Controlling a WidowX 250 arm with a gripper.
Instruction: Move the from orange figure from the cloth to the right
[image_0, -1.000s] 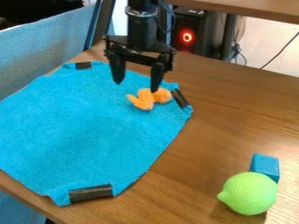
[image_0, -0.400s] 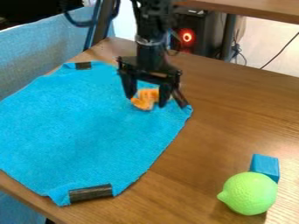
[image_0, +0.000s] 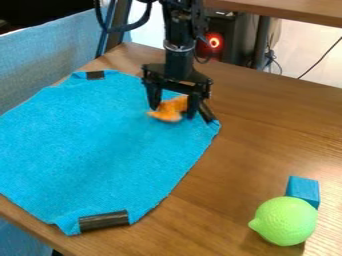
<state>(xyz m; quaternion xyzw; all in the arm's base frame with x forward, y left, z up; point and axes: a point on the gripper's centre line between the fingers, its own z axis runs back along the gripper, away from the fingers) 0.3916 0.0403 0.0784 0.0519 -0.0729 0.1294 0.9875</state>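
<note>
Orange figure (image_0: 168, 115) on blue cloth (image_0: 100, 145), near its right corner; gripper (image_0: 174, 111) fingers apart, astride the figure.

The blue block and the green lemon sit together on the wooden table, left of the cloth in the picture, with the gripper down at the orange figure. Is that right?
Not the side: the camera view shows the blue block and green lemon right of the cloth. The rest stands, with the gripper at the orange figure.
</note>
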